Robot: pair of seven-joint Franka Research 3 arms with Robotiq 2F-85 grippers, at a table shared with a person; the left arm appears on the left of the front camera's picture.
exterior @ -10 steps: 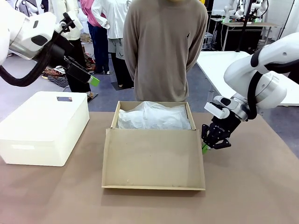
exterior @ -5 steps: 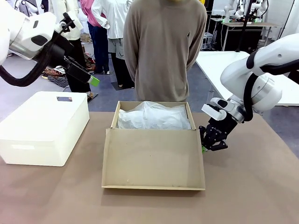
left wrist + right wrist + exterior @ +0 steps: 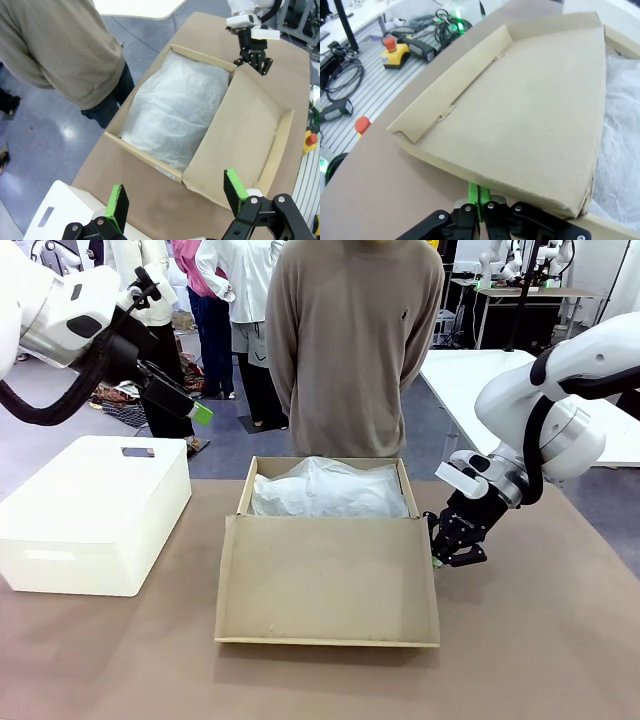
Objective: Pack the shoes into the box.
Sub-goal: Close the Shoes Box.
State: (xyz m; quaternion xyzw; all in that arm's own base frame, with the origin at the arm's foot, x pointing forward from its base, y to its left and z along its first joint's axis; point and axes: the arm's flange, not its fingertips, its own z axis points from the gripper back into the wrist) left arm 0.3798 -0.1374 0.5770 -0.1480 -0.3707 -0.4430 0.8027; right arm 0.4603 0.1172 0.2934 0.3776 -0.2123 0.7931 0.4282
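Your box (image 3: 246, 490) sits in the middle of the table (image 3: 560, 650), open, with its flap lid (image 3: 330, 580) folded out flat toward the robot's side and lying a little raised off the tabletop. White tissue paper (image 3: 325, 490) is spread across the whole inside of the box, so you cannot tell what lies under it. Your right gripper (image 3: 440, 558) is down low at the box's right side, just where the flap joins the box. Its jaws are clenched together, and in the right wrist view the green pads (image 3: 475, 192) meet right under the flap's edge with nothing between them. Your left gripper (image 3: 196, 410) hangs high over the left of the table, above the far edge of the white plastic box (image 3: 95, 515), well apart from the cardboard one. Its jaws are spread wide and hold nothing. A person (image 3: 350, 350) in a tan sweater stands at the far side, just behind the box.
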